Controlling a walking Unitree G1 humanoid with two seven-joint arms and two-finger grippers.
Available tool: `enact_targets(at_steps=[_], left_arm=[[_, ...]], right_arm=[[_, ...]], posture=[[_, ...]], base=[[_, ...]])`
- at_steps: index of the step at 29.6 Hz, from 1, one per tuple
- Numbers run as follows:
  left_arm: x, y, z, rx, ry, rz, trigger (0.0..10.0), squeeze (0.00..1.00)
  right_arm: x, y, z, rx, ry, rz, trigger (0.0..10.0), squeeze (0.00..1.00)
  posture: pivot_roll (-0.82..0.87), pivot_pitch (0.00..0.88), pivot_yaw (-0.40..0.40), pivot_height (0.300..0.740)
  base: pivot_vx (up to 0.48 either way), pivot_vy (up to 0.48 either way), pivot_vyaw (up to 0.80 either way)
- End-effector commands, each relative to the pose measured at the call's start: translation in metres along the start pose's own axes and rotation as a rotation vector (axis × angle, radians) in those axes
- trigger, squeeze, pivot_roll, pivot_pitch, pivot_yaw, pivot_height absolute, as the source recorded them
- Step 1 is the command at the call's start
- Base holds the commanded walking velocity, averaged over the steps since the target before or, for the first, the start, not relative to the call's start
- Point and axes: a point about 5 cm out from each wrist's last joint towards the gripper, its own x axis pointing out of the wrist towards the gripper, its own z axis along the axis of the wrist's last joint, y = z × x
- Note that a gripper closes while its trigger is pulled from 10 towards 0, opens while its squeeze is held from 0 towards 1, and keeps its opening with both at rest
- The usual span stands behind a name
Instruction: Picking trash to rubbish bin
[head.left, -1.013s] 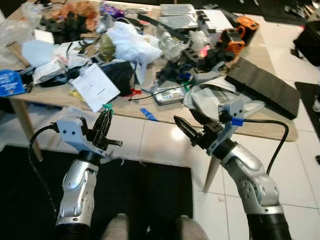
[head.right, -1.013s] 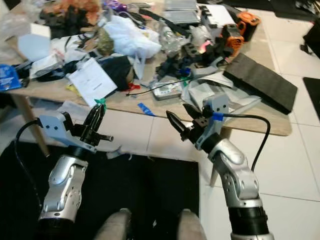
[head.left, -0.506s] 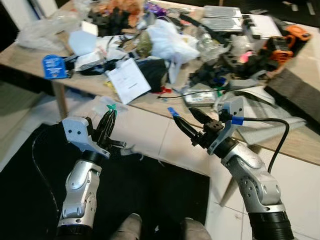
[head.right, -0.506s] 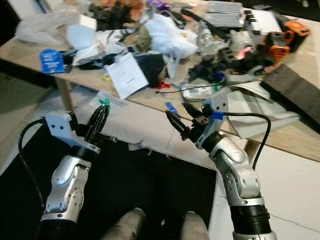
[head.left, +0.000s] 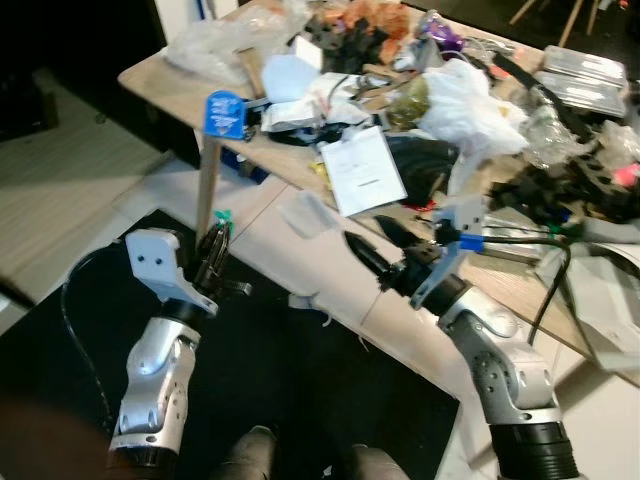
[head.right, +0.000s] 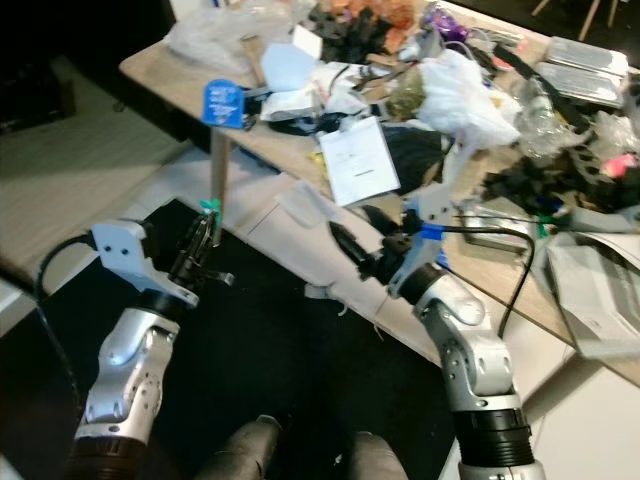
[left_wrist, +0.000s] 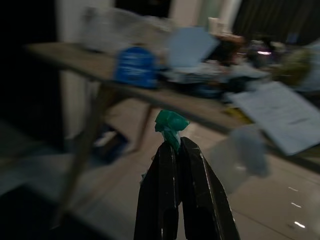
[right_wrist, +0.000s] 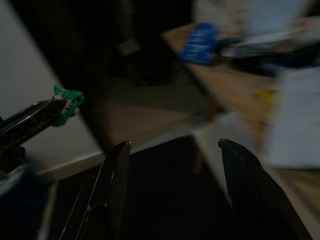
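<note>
Carry step in hand: left gripper (left_wrist: 174, 145) clamped on green scrap (left_wrist: 170, 124), held low beside cluttered table (head.left: 180, 85). Right gripper (right_wrist: 172, 150) spread apart, holds nothing. Next move likely calls for locating bin, then release over it.

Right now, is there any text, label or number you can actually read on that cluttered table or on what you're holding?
None is legible.
White printed sheet of paper on the wooden table: lines of print, too small to read.
Blue packet at the table edge: pale marking, blurred.
Green scrap in the left gripper: no print seen.
</note>
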Motion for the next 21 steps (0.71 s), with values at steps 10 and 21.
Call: enact_targets(at_steps=[10, 21], left_arm=[[-0.0039, -0.0008, -0.0091, -0.008, 0.049, 0.001, 10.0, 0.00], [-0.0035, -0.0012, -0.0096, -0.014, 0.058, 0.002, 10.0, 0.00]], right_arm=[[-0.0021, -0.0008, -0.0054, 0.003, 0.017, 0.000, 10.0, 0.00], [-0.0017, -0.0009, -0.0052, 0.007, 0.017, -0.002, 10.0, 0.00]], posture=[[-0.01, 0.132, -0.011, 0.740], [-0.01, 0.139, -0.010, 0.740]], base=[[0.000, 0.000, 0.79], [0.000, 0.000, 0.79]])
